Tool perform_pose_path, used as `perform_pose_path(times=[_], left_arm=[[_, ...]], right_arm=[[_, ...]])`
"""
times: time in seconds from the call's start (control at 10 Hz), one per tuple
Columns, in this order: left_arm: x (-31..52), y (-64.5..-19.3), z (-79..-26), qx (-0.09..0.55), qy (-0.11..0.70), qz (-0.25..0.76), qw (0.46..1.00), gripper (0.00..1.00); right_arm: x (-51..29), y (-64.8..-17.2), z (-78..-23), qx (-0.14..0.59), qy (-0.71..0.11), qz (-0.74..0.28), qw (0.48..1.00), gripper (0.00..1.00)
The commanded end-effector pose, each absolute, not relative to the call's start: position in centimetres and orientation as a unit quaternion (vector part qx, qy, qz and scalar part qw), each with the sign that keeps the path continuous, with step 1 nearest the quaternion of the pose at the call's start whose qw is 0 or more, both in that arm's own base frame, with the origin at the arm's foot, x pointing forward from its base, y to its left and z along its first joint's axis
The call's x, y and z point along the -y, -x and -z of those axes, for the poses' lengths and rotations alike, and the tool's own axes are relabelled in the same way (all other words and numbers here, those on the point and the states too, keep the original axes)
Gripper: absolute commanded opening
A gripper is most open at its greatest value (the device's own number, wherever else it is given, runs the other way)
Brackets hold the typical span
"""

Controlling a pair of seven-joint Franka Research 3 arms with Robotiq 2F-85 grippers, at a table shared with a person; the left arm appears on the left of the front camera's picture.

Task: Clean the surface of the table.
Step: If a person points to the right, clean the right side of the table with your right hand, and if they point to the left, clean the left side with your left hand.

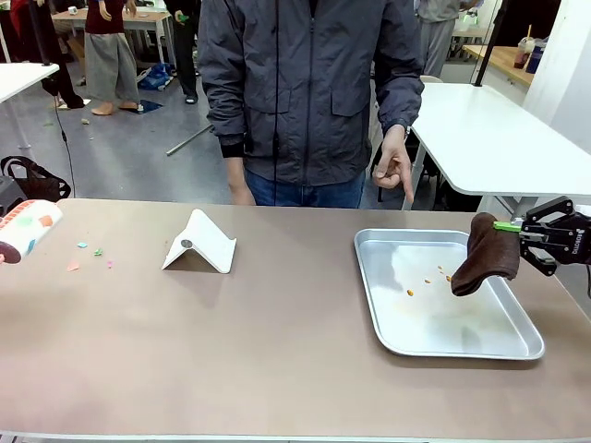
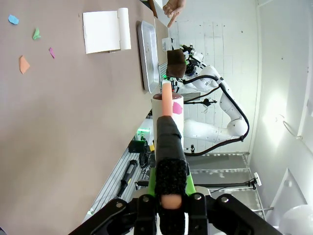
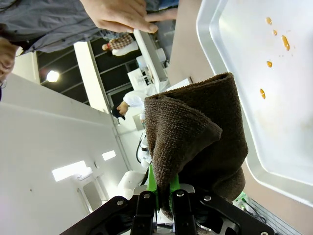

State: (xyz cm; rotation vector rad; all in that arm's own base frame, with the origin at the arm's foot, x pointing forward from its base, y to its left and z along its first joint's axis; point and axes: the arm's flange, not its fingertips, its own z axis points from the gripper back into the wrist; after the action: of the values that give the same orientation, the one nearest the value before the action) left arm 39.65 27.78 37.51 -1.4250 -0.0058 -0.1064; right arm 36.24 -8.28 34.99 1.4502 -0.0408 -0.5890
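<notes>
The brownish-tan table (image 1: 277,360) carries a few coloured paper scraps (image 1: 81,245) near its left end. Above that end hangs a white sticky roller (image 1: 23,229) with scraps stuck to it. In the left wrist view my left gripper (image 2: 167,128) is shut on the roller's peach handle (image 2: 167,95), and the scraps (image 2: 23,63) lie on the table (image 2: 73,127) beside it. My right gripper (image 1: 519,233) is shut on a folded dark brown cloth (image 1: 485,254), which hangs over the right edge of the silver tray (image 1: 369,286). A green fingertip of my right gripper (image 3: 164,191) shows against the cloth.
A white folded stand (image 1: 199,243) sits left of centre. Several orange crumbs (image 1: 429,280) lie in the tray (image 3: 208,29). A person stands at the far side, one hand (image 1: 395,169) pointing down toward the tray. White tables stand behind.
</notes>
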Motion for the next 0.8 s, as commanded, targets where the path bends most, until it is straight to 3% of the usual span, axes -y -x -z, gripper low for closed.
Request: perform_pose_path(times=[0.0,0.2,0.3,0.7], left_arm=[[-27.5,-39.4,-38.1,0.006,0.654,0.057,0.754,0.00],[-27.5,-39.4,-38.1,0.006,0.654,0.057,0.754,0.00],[-27.5,-39.4,-38.1,0.006,0.654,0.057,0.754,0.00],[-27.5,-39.4,-38.1,0.006,0.654,0.057,0.754,0.00]], right_arm=[[8.2,-36.2,-35.4,0.012,-0.648,0.270,0.712,0.00],[8.2,-36.2,-35.4,0.012,-0.648,0.270,0.712,0.00],[8.3,-36.2,-35.0,0.018,-0.653,0.265,0.709,0.10],[5.9,-39.6,-37.6,0.072,-0.473,0.221,0.850,0.10]])
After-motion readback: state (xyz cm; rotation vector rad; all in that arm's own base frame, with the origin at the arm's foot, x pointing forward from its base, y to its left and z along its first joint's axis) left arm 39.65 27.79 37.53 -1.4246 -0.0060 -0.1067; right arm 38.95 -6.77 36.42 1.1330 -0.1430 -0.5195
